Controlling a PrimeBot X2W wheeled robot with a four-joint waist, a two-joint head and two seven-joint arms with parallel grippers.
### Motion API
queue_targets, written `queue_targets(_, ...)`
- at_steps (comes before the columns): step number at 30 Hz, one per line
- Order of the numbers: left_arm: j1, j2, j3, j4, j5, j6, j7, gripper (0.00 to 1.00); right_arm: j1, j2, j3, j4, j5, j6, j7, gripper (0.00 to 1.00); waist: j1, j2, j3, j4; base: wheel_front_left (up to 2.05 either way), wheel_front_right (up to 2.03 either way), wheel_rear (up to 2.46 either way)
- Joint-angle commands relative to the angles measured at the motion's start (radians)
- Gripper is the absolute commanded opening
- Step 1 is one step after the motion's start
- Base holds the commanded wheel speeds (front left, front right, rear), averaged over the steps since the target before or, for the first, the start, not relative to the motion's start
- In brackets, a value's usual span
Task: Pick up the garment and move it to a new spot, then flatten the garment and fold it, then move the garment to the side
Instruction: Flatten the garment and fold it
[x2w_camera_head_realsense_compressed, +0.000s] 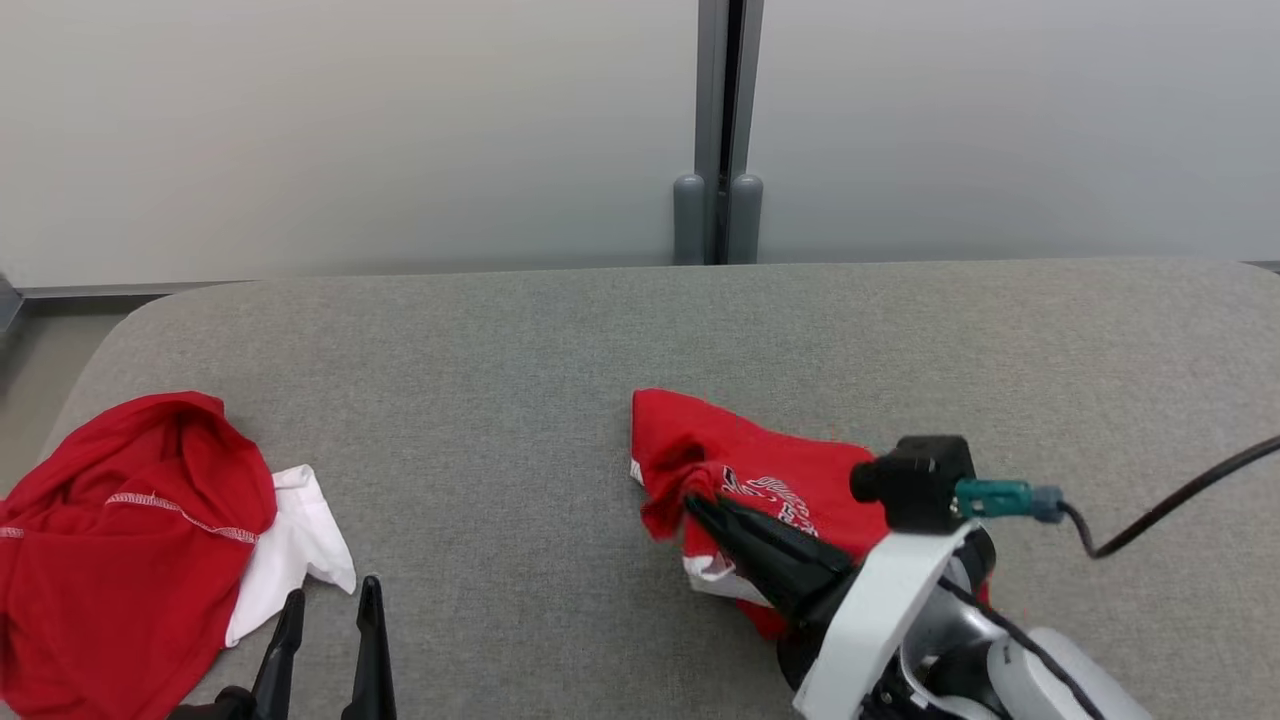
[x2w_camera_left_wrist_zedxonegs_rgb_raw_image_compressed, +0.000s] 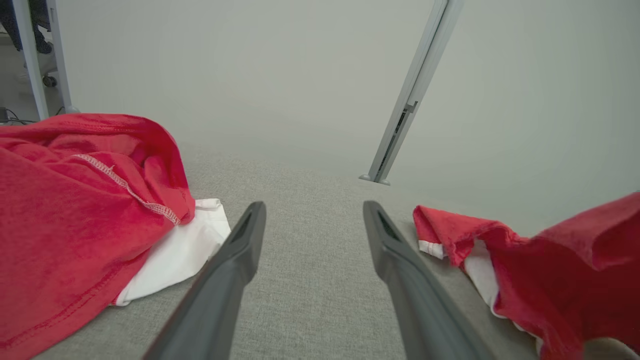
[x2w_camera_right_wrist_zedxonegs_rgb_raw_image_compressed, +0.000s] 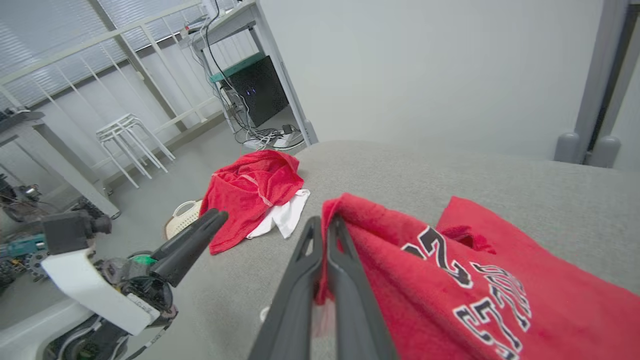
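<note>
A crumpled red garment (x2w_camera_head_realsense_compressed: 770, 470) with black-and-white lettering lies right of the middle of the grey padded table (x2w_camera_head_realsense_compressed: 500, 400). My right gripper (x2w_camera_head_realsense_compressed: 697, 503) is shut on its near left edge, and in the right wrist view red cloth is pinched between the closed fingers (x2w_camera_right_wrist_zedxonegs_rgb_raw_image_compressed: 325, 222), with the lettered garment (x2w_camera_right_wrist_zedxonegs_rgb_raw_image_compressed: 450, 280) spreading to the right. My left gripper (x2w_camera_head_realsense_compressed: 333, 595) stands open and empty at the lower left. In its own view the left gripper (x2w_camera_left_wrist_zedxonegs_rgb_raw_image_compressed: 314, 207) hovers over bare table, with the garment (x2w_camera_left_wrist_zedxonegs_rgb_raw_image_compressed: 575, 265) to its right.
A second red-and-white garment (x2w_camera_head_realsense_compressed: 120, 520) lies bunched at the table's left edge, close beside the left gripper. A grey wall with a vertical post (x2w_camera_head_realsense_compressed: 720, 130) stands behind the table. A white basket (x2w_camera_right_wrist_zedxonegs_rgb_raw_image_compressed: 182, 217) sits on the floor beyond the left edge.
</note>
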Motion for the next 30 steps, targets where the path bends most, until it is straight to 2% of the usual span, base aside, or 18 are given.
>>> queue_targets(1,-0.001,0.003,-0.001,0.001,-0.002,0.004,0.000,1.00,-0.015,0.003,-0.004,-0.012,0.015,0.002,0.013,0.00,0.0000,0.0000,-0.003,0.007,0.00,0.00,0.00)
queue_targets(5,-0.010,0.004,-0.006,0.008,-0.008,0.008,0.000,1.00,-0.094,0.046,-0.053,-0.060,0.093,0.002,0.102,0.00,0.0000,0.0000,-0.008,0.027,0.00,0.00,0.00)
queue_targets(12,-0.027,0.004,-0.016,0.008,-0.023,0.017,0.000,1.00,-0.185,0.112,-0.173,-0.059,0.191,0.002,0.213,0.00,0.0000,0.0000,-0.018,0.059,0.00,0.00,0.00)
queue_targets(18,-0.026,0.004,-0.021,0.000,-0.039,0.026,0.000,1.00,-0.083,0.102,-0.324,0.001,0.177,0.002,0.234,0.00,0.0000,0.0000,-0.019,0.057,0.00,0.00,0.00)
queue_targets(25,-0.020,0.003,-0.034,-0.004,-0.026,0.021,0.000,1.00,0.064,0.061,-0.506,0.076,0.160,0.002,0.246,0.00,0.0000,0.0000,0.000,0.006,0.00,0.00,0.00)
queue_targets(30,-0.038,0.004,-0.037,0.001,-0.016,0.013,0.000,1.00,0.091,0.044,-0.601,0.182,0.109,0.002,0.225,0.00,0.0000,0.0000,0.014,-0.035,0.00,0.00,0.00)
